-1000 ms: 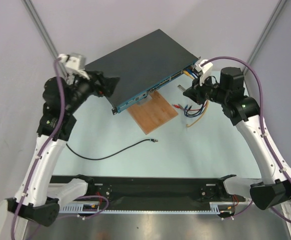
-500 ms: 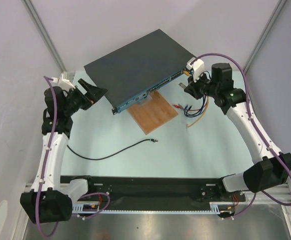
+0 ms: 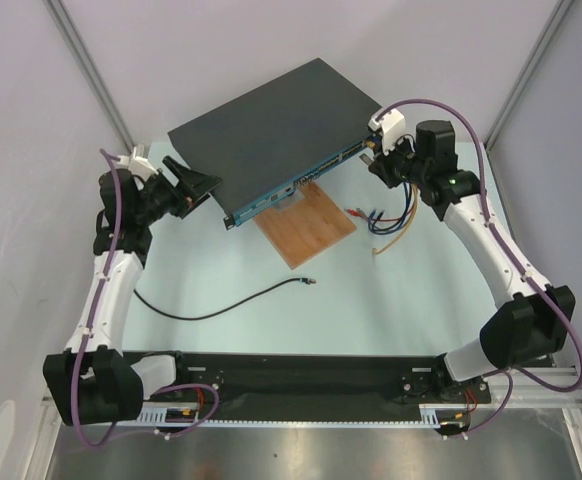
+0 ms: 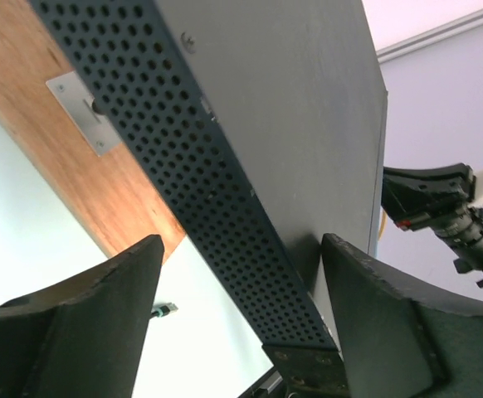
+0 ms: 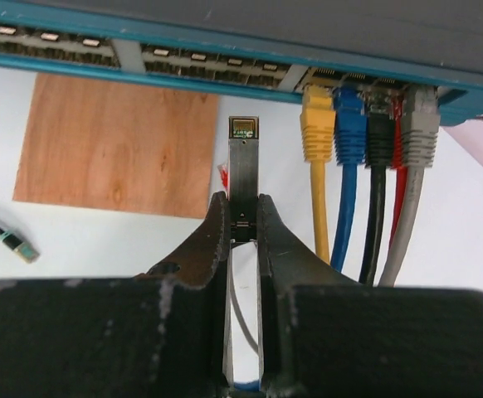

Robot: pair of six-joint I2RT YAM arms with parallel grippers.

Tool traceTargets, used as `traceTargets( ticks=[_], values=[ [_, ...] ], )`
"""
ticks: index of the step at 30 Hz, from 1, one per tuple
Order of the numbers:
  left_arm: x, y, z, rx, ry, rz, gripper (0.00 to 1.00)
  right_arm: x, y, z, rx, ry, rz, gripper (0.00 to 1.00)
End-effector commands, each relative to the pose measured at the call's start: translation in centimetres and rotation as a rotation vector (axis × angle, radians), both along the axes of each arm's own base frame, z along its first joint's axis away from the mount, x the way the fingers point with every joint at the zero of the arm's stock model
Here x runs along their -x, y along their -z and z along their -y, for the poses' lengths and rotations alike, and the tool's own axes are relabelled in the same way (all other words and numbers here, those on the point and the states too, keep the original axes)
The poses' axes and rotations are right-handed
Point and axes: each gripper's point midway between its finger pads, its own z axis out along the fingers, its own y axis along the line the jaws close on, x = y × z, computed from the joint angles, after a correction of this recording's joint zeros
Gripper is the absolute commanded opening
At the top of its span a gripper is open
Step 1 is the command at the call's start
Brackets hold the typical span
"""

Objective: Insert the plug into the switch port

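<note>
The switch, a flat dark-grey box (image 3: 271, 120), lies tilted at the back; the row of switch ports (image 5: 192, 56) runs along its blue face (image 3: 306, 175). The plug (image 3: 312, 283) lies loose on the table, ending a thin black cable (image 3: 211, 312); it also shows as the plug (image 5: 19, 246) and the plug (image 4: 165, 310). My left gripper (image 3: 199, 186) is open, its jaws either side of the box's left corner (image 4: 308, 365) with gaps on both sides. My right gripper (image 5: 243, 203) is shut on a small silver metal stick (image 5: 243, 157), whose tip stops just short of the blue face.
A wooden board (image 3: 306, 225) lies under the switch's front edge. Yellow (image 5: 318, 124), blue (image 5: 349, 124), black, red and grey cables sit plugged in at the face's right end, just right of the stick. Their loose ends (image 3: 383, 222) trail on the table.
The left arm has drawn back and down-left, its gripper now at the box's left corner. The right gripper, still holding the metal stick, has moved forward and lower, closer to the blue face.
</note>
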Motion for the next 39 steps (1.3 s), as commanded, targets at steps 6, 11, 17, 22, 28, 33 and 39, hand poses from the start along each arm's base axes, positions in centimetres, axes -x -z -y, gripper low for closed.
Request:
traceTargets(
  ticks=[6,11,17,22,28,33,39],
  values=[
    [-0.4,-1.8,0.4,0.041,0.036,0.055,0.74,-2.7,-3.7,-0.9,-0.021,0.06,0.147,0.0],
    [-0.3,-1.7,0.6,0.042,0.046,0.056,0.72,-2.8,-4.1,-1.0,-0.027,0.068,0.151,0.0],
    [-0.3,-2.3,1.0,0.062,0.063,0.084,0.67,-2.3,-4.8,-0.6,-0.025,0.076,0.157,0.0],
    [-0.1,-2.4,1.3,0.102,0.076,0.097,0.54,-2.2,-4.9,-0.3,-0.02,0.079,0.158,0.0],
    [-0.1,-1.2,1.5,0.165,0.082,0.071,0.33,-2.5,-5.5,0.2,-0.047,0.1,0.163,0.0],
    [-0.2,-0.4,1.5,0.234,0.089,0.068,0.16,-2.2,-5.5,0.4,-0.055,0.109,0.157,0.0],
    [-0.4,-0.6,1.7,0.266,0.113,0.086,0.11,-2.1,-5.9,0.6,-0.073,0.108,0.157,0.0]
  ],
)
